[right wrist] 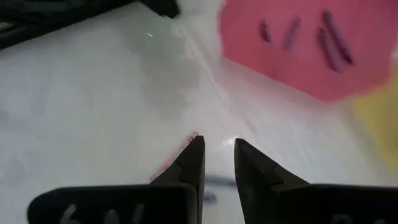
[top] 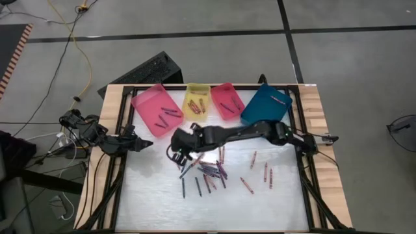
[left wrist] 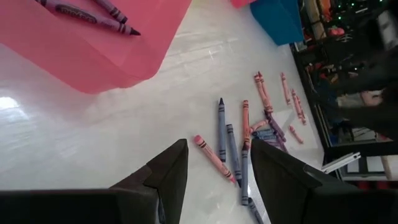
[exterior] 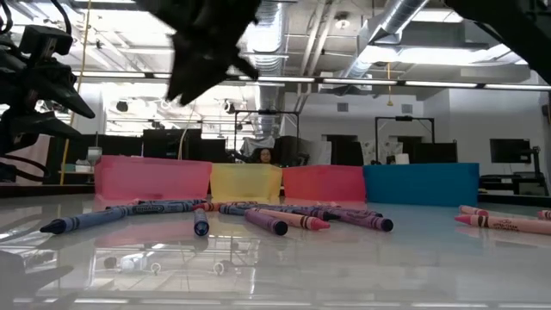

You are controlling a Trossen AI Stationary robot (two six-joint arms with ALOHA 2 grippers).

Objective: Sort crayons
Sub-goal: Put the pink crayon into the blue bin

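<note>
White table top (top: 279, 201) with wooden side rails, frame centre. Four plastic trays in row along upper edge of table: pink tray (top: 153, 107) at left, tilted; yellow tray (top: 196, 99) next; red tray (top: 227, 100) beside it; blue tray (top: 266, 104) at right, tilted. Black box (top: 144, 70) on grey floor, above table at upper left. Yellow cable (top: 83, 55) across floor, upper left. Low view: ceiling ducts (exterior: 387, 26) top.

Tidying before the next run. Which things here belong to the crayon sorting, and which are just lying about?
Job:
crayons
pink tray
yellow tray
red tray
blue tray

Lying about:
black box
yellow cable
</note>
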